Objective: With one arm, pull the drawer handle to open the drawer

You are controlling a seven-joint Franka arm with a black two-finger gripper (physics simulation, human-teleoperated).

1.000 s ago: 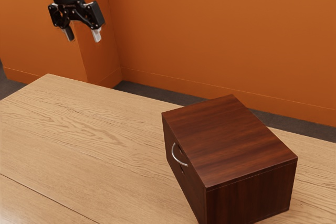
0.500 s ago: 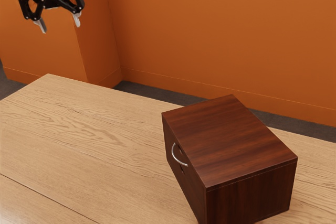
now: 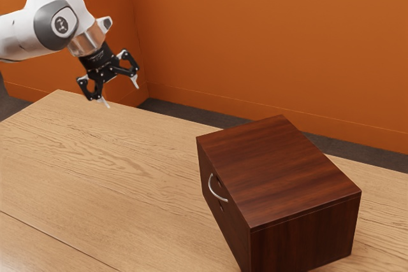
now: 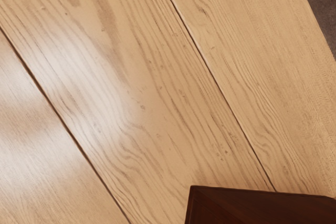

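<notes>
A smooth orange wall (image 3: 268,36) backs a broad bench (image 3: 95,157) of pale, strongly grained wooden planks. Toward the exterior view's right, a dark, glossy wooden box (image 3: 280,170) stands on the bench, its drawer front (image 3: 220,214) flush and facing the exterior view's left. The white, rounded arm (image 3: 38,27) enters from the upper left. Its black hand (image 3: 120,92) hangs above the bench's far edge, spread wide and holding nothing, well apart from the box. A thin, curved metal handle (image 3: 215,190) sits on the drawer front.
</notes>
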